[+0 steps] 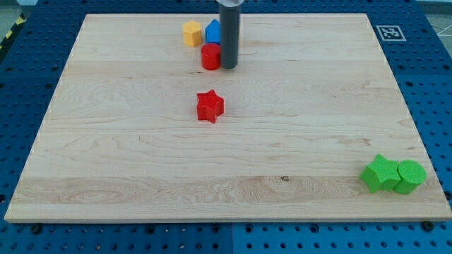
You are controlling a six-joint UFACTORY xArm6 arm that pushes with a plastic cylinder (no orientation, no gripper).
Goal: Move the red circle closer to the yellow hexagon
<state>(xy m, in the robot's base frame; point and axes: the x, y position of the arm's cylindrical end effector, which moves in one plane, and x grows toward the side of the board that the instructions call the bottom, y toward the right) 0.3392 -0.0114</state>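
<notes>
A pale wooden board (141,169) with visible grain covers most of the view and lies on a blue perforated table (28,92), with a small black-and-white square marker (388,32) at the board's far right corner. The straight dark rod (229,32) comes down from the view's top, near the middle of the far edge, and my tip (229,67) rests on the board; the rod has nothing that opens or closes, it simply stands upright with its end against the wood. The small red circle block (210,56) sits just to the left of my tip, touching it or nearly so; I cannot tell which. Just beyond the red circle lie the yellow hexagon block (192,33), slightly to the far left, and a blue block (212,31) with a pointed top, partly hidden behind the rod. The red circle is close beside both. A red star block (210,106) lies alone nearer the board's centre, well apart from the tip. In the near right corner, a green angular block (380,173) and a green circle block (411,176) sit touching each other.
</notes>
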